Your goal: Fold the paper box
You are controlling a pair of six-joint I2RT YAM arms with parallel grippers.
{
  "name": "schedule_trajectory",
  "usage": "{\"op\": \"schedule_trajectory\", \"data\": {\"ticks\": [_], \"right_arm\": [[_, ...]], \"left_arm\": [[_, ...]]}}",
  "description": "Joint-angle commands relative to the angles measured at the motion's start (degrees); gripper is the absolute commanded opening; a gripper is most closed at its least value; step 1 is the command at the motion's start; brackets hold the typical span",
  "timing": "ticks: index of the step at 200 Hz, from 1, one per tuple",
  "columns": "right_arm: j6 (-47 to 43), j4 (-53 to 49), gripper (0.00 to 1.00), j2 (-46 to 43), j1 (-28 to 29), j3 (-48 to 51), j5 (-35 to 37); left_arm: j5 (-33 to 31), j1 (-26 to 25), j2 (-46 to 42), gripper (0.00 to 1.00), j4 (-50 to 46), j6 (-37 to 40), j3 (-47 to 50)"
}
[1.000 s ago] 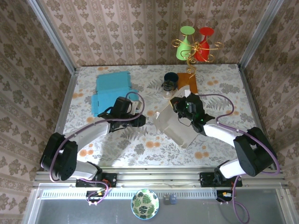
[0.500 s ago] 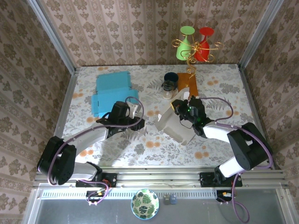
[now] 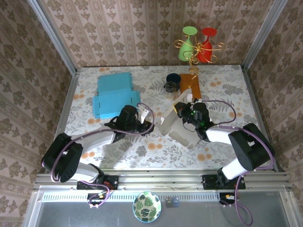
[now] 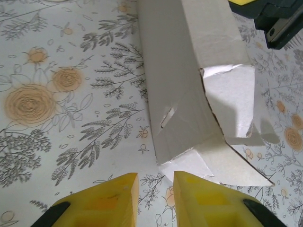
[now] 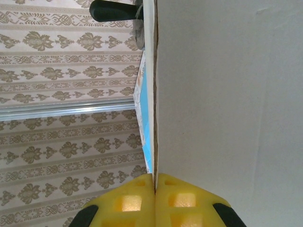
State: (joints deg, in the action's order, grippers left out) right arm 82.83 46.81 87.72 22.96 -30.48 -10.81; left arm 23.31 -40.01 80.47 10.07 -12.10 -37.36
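1. Grip first: my right gripper [image 5: 155, 178] is clamped shut on a thin upright wall of the half-formed white cardboard box [image 3: 177, 127]. The box sits tilted between my two hands on the floral-patterned table [image 3: 222, 80].
2. My left gripper [image 4: 155, 182] holds nothing. Its yellow fingers stand narrowly parted, just short of the box's near end, where a loose flap and a small slot face me.
3. I have only one edge pinched, so a hard push on that flap could pull the wall out of my right fingers or buckle the panel.
4. An inner edge beside the flap looks ragged, and forcing the flap could tear it further.
5. Flat blue cardboard blanks [image 3: 113, 94] lie beyond my left hand, well apart from the box.
6. A dark glass cup [image 3: 170, 85] and an orange sheet [image 3: 189, 84] sit just beyond my right hand. I could knock the cup if the box swings away from me.
7. Green and red glasses on a gold wire stand [image 3: 196, 45] are far beyond.
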Motion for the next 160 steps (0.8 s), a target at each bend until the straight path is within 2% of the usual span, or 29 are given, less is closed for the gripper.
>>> {"op": "schedule_trajectory", "data": {"ticks": [1,55,160], "right_arm": [[-1.0,-0.6,0.0,0.0,-0.5,2.0,-0.1],[-0.5,-1.2,0.0,-0.9,-0.5,1.3,0.0],[1.2,-1.4,0.0,-2.0,-0.5,0.7,0.2]], "left_arm": [[0.4,-0.9,0.6,0.26,3.1,3.3,1.0],[3.5,-3.1,1.4,0.26,9.6,5.9,4.2],[-0.4,-5.8,7.5,0.25,16.5,4.5,1.1]]}}
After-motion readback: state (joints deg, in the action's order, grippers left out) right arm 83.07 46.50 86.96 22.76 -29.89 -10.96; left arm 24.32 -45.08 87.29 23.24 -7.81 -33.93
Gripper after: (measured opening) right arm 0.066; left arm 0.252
